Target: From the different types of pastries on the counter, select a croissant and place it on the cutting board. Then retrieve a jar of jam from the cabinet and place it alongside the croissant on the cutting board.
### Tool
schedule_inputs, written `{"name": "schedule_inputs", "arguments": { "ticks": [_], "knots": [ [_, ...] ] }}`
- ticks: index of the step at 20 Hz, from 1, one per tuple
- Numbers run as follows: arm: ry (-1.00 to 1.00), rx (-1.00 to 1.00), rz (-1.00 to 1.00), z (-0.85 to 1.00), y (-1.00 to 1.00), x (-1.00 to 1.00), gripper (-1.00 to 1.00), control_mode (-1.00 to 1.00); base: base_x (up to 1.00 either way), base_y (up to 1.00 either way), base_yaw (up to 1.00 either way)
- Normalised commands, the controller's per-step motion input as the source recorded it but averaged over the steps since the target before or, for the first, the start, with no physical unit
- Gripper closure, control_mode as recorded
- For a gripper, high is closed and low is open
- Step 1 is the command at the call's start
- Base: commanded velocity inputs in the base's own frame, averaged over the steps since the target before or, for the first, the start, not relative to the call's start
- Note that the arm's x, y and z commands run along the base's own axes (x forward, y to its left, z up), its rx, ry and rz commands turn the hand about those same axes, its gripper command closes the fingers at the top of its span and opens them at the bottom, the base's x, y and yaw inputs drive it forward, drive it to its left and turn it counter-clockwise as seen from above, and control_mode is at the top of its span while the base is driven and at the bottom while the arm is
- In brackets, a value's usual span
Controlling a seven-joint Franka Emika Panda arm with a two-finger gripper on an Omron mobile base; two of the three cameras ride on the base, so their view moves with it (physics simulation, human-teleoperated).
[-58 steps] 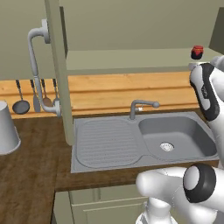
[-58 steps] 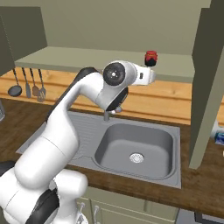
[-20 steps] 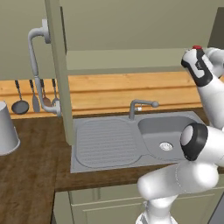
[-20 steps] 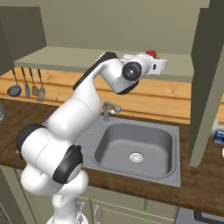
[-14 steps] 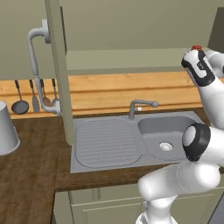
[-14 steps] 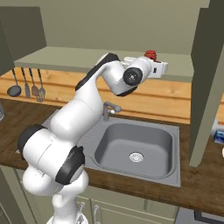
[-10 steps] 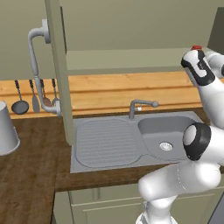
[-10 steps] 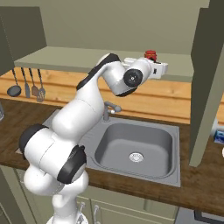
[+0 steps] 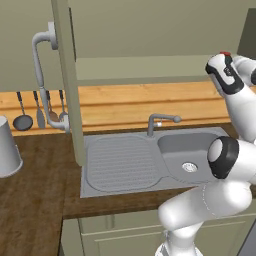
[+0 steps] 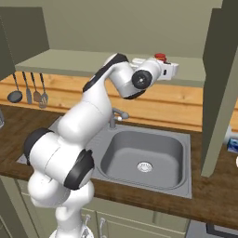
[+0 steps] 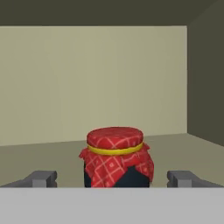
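The jar of jam [image 11: 116, 157], dark with a red checked cloth lid and a yellow band, stands upright on the shelf of the open cabinet [image 11: 87, 87]. My gripper [image 11: 113, 179] is open, and its two fingertips [image 11: 41, 178] sit wide apart, one on each side of the jar without touching it. From the base, the jar's red lid [image 10: 160, 56] peeks over my hand [image 10: 169, 69] at the shelf's front edge, and it shows again as the jar [image 9: 225, 53] above my gripper [image 9: 223, 65]. The croissant and the cutting board are out of view. The dark wood counter [image 9: 30, 200] runs below.
A grey sink [image 10: 144, 155] with a tap [image 9: 160, 122] lies under the cabinet. Open cabinet doors [image 9: 65, 80] [image 10: 218, 93] hang on either side of my arm. Utensils [image 9: 40, 107] hang on the wall, and a grey container [image 9: 6, 150] stands at the far left.
My hand has risen from below the shelf to the jar's level and now faces it. Over the last second it has barely moved. The jar has stayed put.
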Motion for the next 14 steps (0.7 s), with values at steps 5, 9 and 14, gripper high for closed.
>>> {"name": "schedule_inputs", "arguments": {
  "ticks": [5,9,14],
  "knots": [
    [0.0,0.0,0.0,0.0,0.0,0.14,-1.0,-1.0,0.0,0.0,0.0],
    [0.0,0.0,0.0,0.0,-0.09,0.2,-1.0,-1.0,0.0,0.0,0.0],
    [0.0,0.0,0.0,0.0,-0.1,0.23,-1.0,-1.0,0.0,0.0,0.0]
  ]
}}
